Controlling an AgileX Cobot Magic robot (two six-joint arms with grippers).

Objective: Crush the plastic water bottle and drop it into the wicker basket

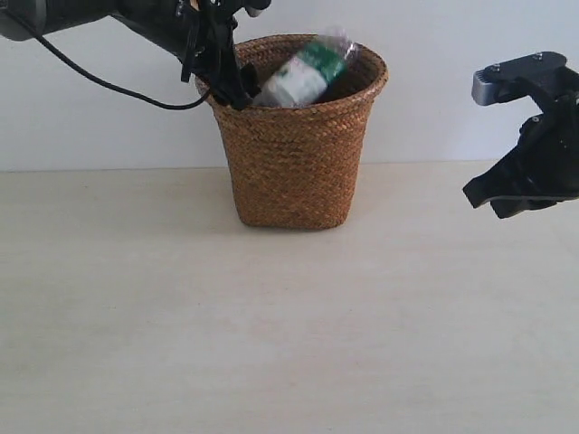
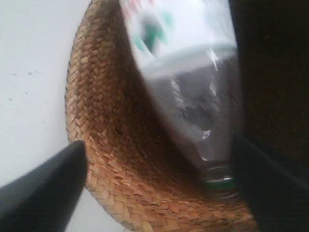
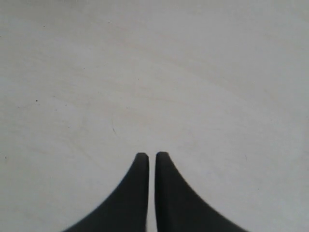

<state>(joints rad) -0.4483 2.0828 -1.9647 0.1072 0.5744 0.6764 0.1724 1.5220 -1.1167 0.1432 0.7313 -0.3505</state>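
Clear ribbed plastic water bottle (image 1: 312,70) with green cap lies tilted in mouth of brown woven wicker basket (image 1: 298,172), upper centre. Left gripper (image 1: 239,94) at rim, jaws wide, gripping nothing. Right gripper (image 3: 152,155) empty, jaws nearly together. Drop judged nearly done.

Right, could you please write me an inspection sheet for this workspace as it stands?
Surface: pale table, the basket standing on it.
Job's things: wicker basket upright; plastic water bottle lies tilted in its mouth, partly above the rim.
Clutter: nothing seen.
Grippers: left gripper open at the basket's rim, beside the bottle; right gripper shut, empty, off to the side above the table.
Cables: black cable hangs from the left arm.
Surroundings: plain white wall.
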